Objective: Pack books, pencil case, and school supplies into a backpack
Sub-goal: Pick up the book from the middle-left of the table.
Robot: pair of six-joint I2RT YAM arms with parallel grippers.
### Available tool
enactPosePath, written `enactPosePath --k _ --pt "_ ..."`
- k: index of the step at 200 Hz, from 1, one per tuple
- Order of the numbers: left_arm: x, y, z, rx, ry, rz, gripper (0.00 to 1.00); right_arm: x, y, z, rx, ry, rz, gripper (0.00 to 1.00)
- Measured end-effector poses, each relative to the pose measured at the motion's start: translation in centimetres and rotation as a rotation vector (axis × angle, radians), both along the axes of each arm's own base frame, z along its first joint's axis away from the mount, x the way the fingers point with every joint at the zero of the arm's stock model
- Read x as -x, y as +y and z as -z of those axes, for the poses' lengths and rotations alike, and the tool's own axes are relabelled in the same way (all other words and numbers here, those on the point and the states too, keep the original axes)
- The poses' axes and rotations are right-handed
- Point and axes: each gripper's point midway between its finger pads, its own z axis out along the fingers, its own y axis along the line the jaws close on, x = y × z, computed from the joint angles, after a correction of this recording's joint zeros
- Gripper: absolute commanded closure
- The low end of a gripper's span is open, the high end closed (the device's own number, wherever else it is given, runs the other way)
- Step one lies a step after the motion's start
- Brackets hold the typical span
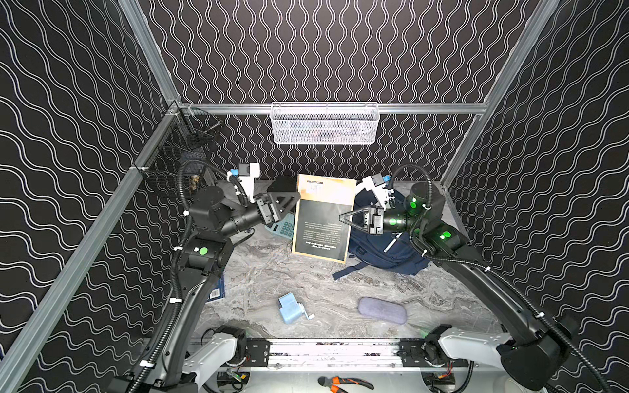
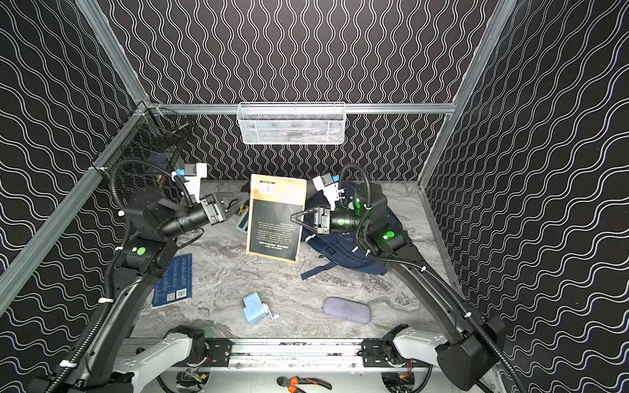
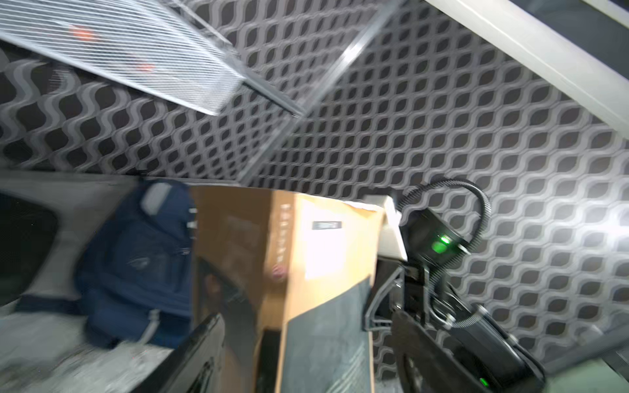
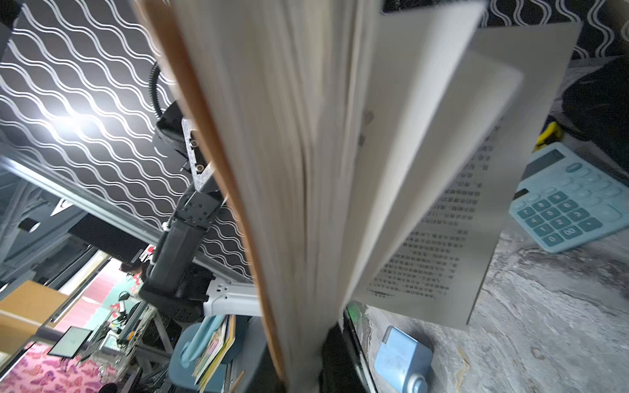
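At the back of the desk (image 1: 306, 282), between the two arms, my right pincer (image 1: 342, 217) is clamped on the right edge of the black book (image 1: 321, 224), which is raised with its cover toward the top camera. Its small white text is too fine to read, and a white barcode label sits on its tan band. In the right wrist view the pages fan apart with printed lines that are too blurred to make out. My left pincer (image 1: 292, 201) reaches in level from the other side with its jaws wide, just beside the book's left edge. The calculator (image 4: 571, 204) lies to the left of the book, digits showing on its teal keys. The blue book (image 2: 173, 279), with a barcode sticker, lies flat under the left arm. The backpack (image 1: 384, 248) lies under the right arm. Nearer me, the sharpener (image 1: 291, 308) and pencil case (image 1: 382, 310) lie well apart on grey marbled desk. Black walls with white wavy lines surround the desk, and a white mesh basket (image 1: 325, 124) hangs on the back rail.
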Motion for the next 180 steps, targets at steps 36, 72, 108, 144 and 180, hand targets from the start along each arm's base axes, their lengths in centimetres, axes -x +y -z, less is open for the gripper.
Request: enactPosePath --k 36,72,108,144,180 --pt "1.9 -3.0 -0.7 -0.007 -0.025 0.148 0.25 1.7 -0.5 -1.8 -0.044 -0.034 -0.061 1.00" --pt "3.0 -4.7 -0.5 -0.014 -0.035 0.247 0.47 2.9 -1.0 -3.5 -0.070 -0.060 -0.089 1.00" --pt "3.9 -5.7 -2.0 0.032 -0.078 0.332 1.00 2.1 -1.4 -3.4 -0.053 -0.073 -0.048 1.00" --pt "3.0 -6.1 -2.0 0.017 -0.082 0.331 1.00 0.7 -2.4 -3.6 -0.019 -0.090 0.028 0.27" --pt "1.4 -5.6 -2.1 -0.147 -0.147 0.230 1.00 -1.5 -4.8 -6.9 0.102 -0.295 0.237 0.01"
